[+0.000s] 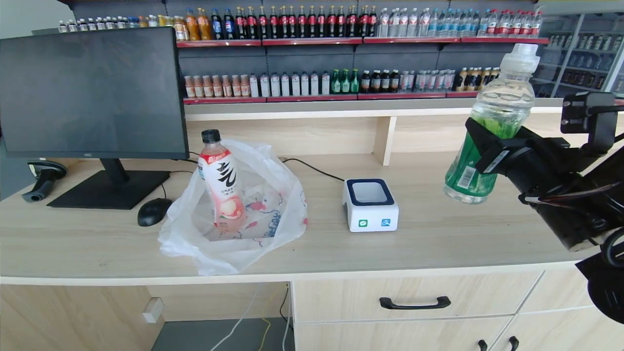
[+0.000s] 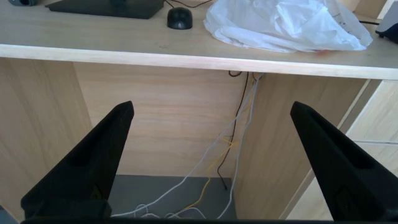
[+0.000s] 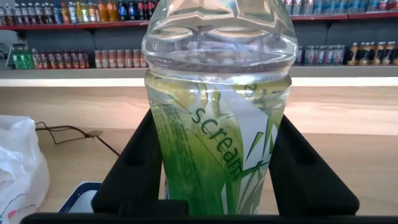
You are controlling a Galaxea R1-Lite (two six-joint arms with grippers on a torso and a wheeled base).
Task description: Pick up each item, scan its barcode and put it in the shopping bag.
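Right end effector [image 1: 482,146] is clamped on a green-labelled drink bottle [image 1: 497,112], its black fingers closed round the body near the top of the label. The bottle hangs tilted, cap leaning to the right, clear of the tabletop [image 1: 438,234] and to the right of the white barcode scanner box [image 1: 370,204]. The left end effector [image 2: 211,109] is spread wide and grasps nothing, low in front of the tabletop's front edge.

A white plastic shopping bag [image 1: 273,204] lies open on the tabletop between a black mouse [image 1: 153,212] and the scanner box. A pink-labelled bottle [image 1: 222,180] with a black cap stands upright inside it.

The held bottle is clear plastic with a pale cap, a leafy green label and a barcode [image 1: 465,178] near its base.
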